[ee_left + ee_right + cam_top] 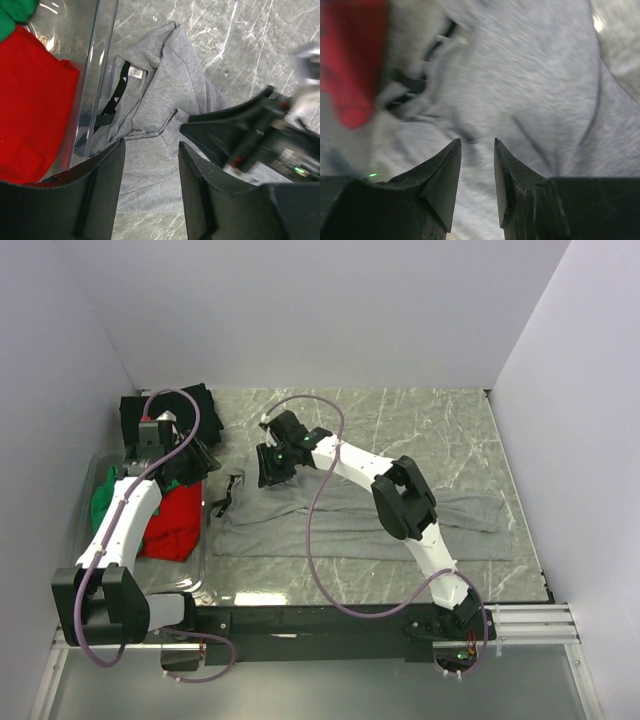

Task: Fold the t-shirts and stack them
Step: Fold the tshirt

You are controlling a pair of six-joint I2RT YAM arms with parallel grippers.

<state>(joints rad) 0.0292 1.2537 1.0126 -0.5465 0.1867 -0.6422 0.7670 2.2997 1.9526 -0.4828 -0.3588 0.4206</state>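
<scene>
A heather-grey t-shirt [330, 525] lies spread across the marble table, its dark inner collar and white label [134, 72] at the left end. My right gripper [268, 468] hovers over that collar end, open, with only grey cloth [530, 75] under its jaws [476, 140]; this view is blurred. Beside the bin, my left gripper [192, 466] is open above the same shirt [170, 75], nothing between its fingertips [151, 142]. A red t-shirt [172, 520] and a green one [100, 505] lie in the bin. A black one [195, 405] sits at the back left.
The clear plastic bin [102, 75] stands at the table's left edge, its wall right next to the shirt collar. The right gripper's dark body [250, 140] is close to the left gripper's right finger. White walls enclose the table on three sides.
</scene>
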